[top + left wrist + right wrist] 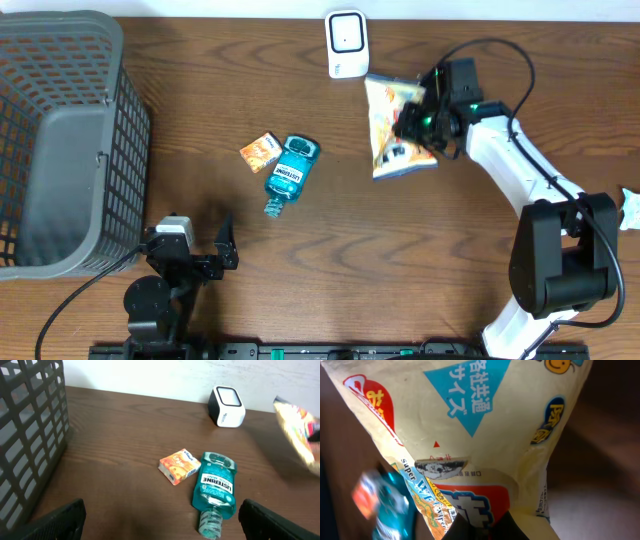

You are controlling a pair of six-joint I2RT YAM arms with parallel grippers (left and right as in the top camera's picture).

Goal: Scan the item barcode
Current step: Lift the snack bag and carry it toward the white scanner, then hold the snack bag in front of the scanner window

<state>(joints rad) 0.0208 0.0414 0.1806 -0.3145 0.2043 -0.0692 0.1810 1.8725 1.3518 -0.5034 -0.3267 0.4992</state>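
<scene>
Here, our right gripper (pixel 420 122) clamps a pack of wet wipes beside the barcode scanner (pixel 346 42).
We see the left gripper (pixel 167 527) spread wide, empty, before a Listerine bottle (pixel 216 487).

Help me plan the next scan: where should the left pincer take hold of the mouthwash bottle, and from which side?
Across the tapering shoulder next to the cap, coming straight down. The mouthwash bottle lies flat, label up, cap toward the left pincer, and the orange box crowds its far end, so the near end looks freer.
</scene>
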